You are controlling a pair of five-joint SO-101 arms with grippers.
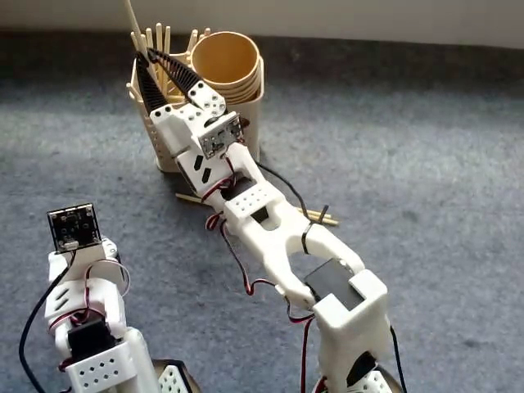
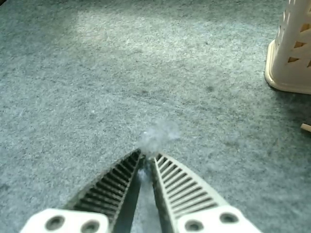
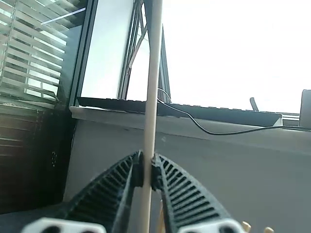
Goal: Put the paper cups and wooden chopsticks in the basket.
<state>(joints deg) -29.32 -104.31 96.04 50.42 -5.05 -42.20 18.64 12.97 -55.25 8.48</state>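
Right pincer was pressed together on a single chopstick, holding it upright, with the stick running up well past the tips in the right wrist view. From above, that pincer sat at the far left corner of the basket, over its rim, and the held stick's lower end seemed to be at or just inside the opening, though the jaws hid the exact spot.

Much of the job looked done. A stack of paper cups stood nested inside the basket, and a bundle of chopsticks poked up from it beside the cups. I saw no cup on the carpet.

What was left, as far as I could judge: letting go of the held stick so it dropped in, then fetching the loose chopsticks lying on the carpet under the right arm, near the basket's foot.

Left pincer was pressed together on nothing, pointing down at bare carpet, with the basket off to one side and well apart from it.
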